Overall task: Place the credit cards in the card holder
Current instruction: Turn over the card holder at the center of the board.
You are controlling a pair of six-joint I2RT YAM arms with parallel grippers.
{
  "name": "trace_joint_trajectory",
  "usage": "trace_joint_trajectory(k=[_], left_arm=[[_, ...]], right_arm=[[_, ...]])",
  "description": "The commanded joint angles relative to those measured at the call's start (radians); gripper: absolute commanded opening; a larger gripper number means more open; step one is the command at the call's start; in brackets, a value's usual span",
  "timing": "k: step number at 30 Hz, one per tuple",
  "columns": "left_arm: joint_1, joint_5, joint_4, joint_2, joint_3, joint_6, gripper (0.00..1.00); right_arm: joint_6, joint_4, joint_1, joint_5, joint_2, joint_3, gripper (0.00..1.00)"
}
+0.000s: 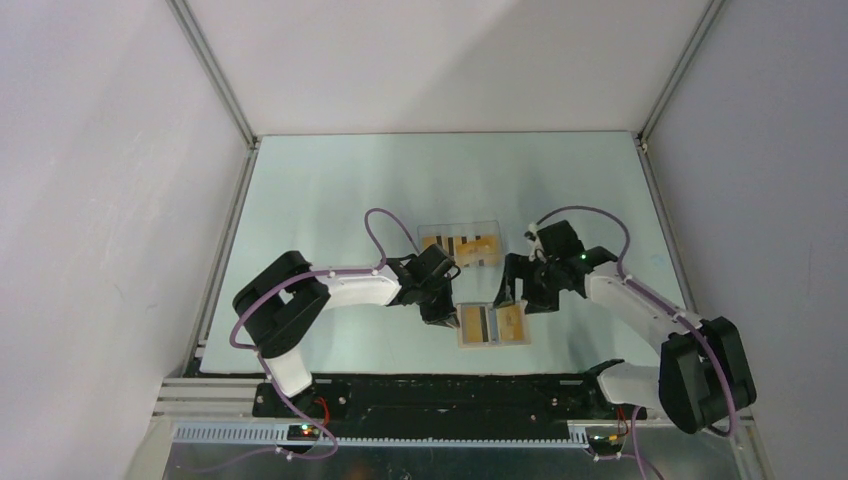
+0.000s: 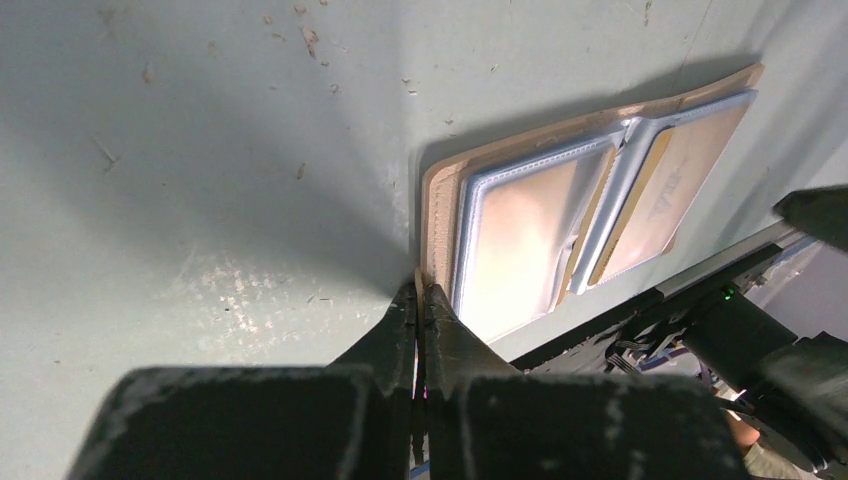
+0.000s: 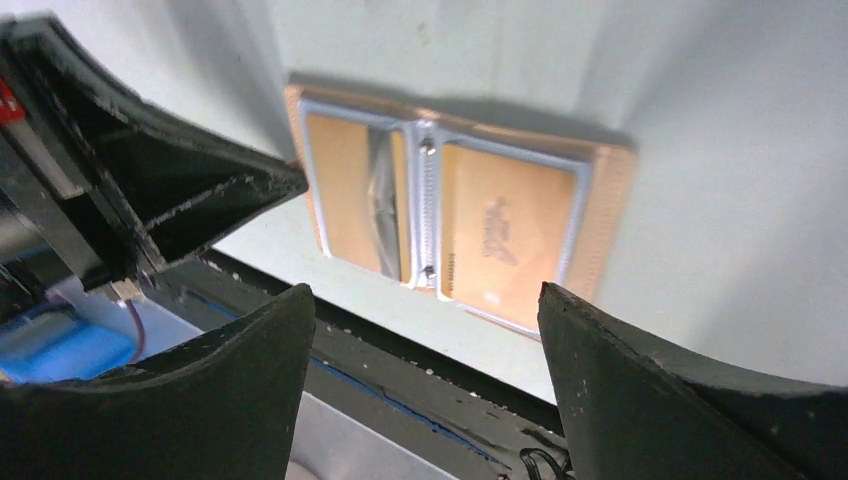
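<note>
We see the card holder (image 1: 493, 326) lying open on the table (image 1: 330, 200) near the front edge, with a credit card (image 3: 505, 225) in each pocket. Left claw (image 2: 421, 295) is pinched shut on the holder's edge. Right claw (image 3: 425, 300) hangs over it, wide open and empty. More credit cards (image 1: 462, 246) sit in the clear tray (image 1: 440, 232) behind.

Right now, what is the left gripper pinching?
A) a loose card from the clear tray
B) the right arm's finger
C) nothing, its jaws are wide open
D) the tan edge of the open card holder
D: in the left wrist view the left gripper is shut on the tan corner of the card holder, which lies open on the table.
</note>
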Motion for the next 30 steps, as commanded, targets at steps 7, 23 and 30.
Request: trace_joint_trajectory(k=[7,23,30], left_arm=[[-0.006,-0.067,-0.023,-0.018,0.006,0.035,0.0],[-0.008,-0.063,-0.024,-0.009,0.01,0.041,0.0],[-0.007,-0.064,-0.023,-0.009,0.01,0.042,0.0]], right_arm=[[0.008,0.015,-0.274,-0.083,0.045,-0.078,0.89],[0.04,0.216,-0.22,-0.156,0.263,-0.131,0.76],[0.07,0.255,-0.144,-0.206,0.232,-0.131,0.75]])
